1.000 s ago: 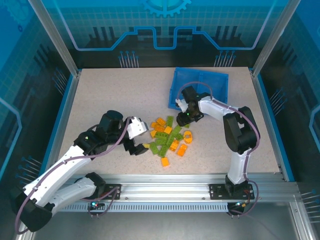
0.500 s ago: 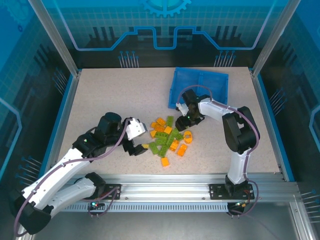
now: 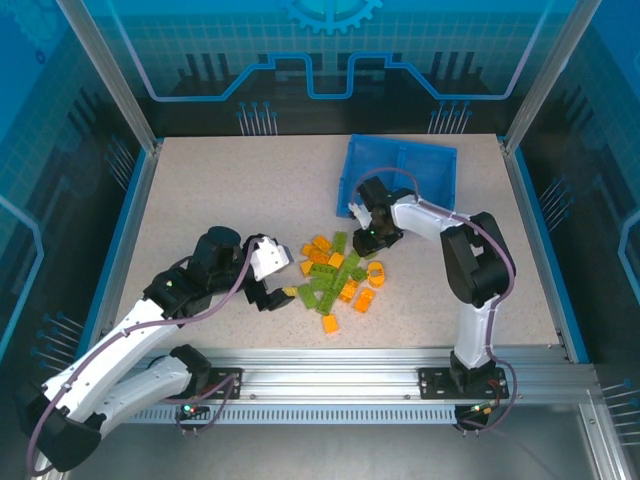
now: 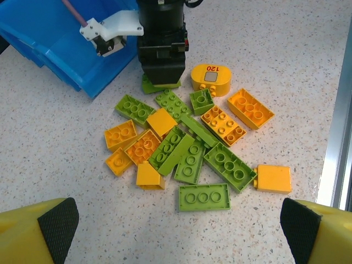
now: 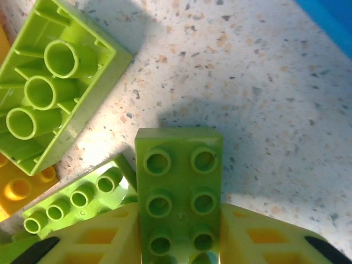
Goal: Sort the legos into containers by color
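Several orange and lime green legos (image 3: pixel 335 275) lie heaped at mid-table, and the left wrist view shows the same pile (image 4: pixel 187 148). My right gripper (image 3: pixel 368 238) stands at the pile's far edge, by the near-left corner of the blue tray (image 3: pixel 440 190). It is shut on a lime green lego (image 5: pixel 179 187), whose end sticks out under the fingers (image 4: pixel 159 85). Its yellow fingers (image 5: pixel 93 236) press both long sides. My left gripper (image 3: pixel 275 295) hovers open just left of the pile, with nothing between its pads (image 4: pixel 58 225).
An upturned green brick (image 5: pixel 55 93) and a slim green one (image 5: pixel 71 201) lie close to the held brick. A round orange piece marked 120 (image 4: pixel 212 77) sits beside my right gripper. The tray's corner (image 4: pixel 82 82) is just behind it. Bare tabletop (image 3: pixel 220 190) stretches left.
My right gripper has shifted slightly left at the pile's far edge. The left arm has drawn back a little toward the lower left.
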You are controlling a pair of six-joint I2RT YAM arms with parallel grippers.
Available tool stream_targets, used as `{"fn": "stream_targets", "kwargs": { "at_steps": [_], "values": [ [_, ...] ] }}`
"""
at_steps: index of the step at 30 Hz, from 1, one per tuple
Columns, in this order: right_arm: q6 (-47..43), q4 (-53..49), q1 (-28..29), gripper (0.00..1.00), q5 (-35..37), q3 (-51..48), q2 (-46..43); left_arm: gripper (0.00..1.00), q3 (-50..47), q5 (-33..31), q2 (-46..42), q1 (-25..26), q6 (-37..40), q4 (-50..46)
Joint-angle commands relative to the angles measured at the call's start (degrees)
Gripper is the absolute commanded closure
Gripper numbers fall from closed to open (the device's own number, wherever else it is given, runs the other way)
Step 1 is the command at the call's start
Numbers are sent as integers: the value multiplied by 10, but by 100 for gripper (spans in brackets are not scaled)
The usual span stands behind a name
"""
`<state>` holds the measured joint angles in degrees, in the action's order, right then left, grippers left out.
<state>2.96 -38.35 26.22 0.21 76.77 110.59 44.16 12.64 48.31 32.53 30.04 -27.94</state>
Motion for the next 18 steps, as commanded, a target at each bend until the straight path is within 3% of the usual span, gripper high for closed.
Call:
{"fn": "stream_targets", "kwargs": {
  "at_steps": [1,6,11,18],
  "values": [
    [18,27,3,65,1,-17,-70,1,-9,-4,-11,1,4,8],
    [37,60,2,65,17,-34,-158,1,-15,-13,-18,1,10,10],
    [100,93,-41,65,95,-30,-230,1,-30,-39,-38,0,11,28],
    [154,106,-167,66,125,21,-161,1,-29,-45,-51,0,1,26]
  ]
}}
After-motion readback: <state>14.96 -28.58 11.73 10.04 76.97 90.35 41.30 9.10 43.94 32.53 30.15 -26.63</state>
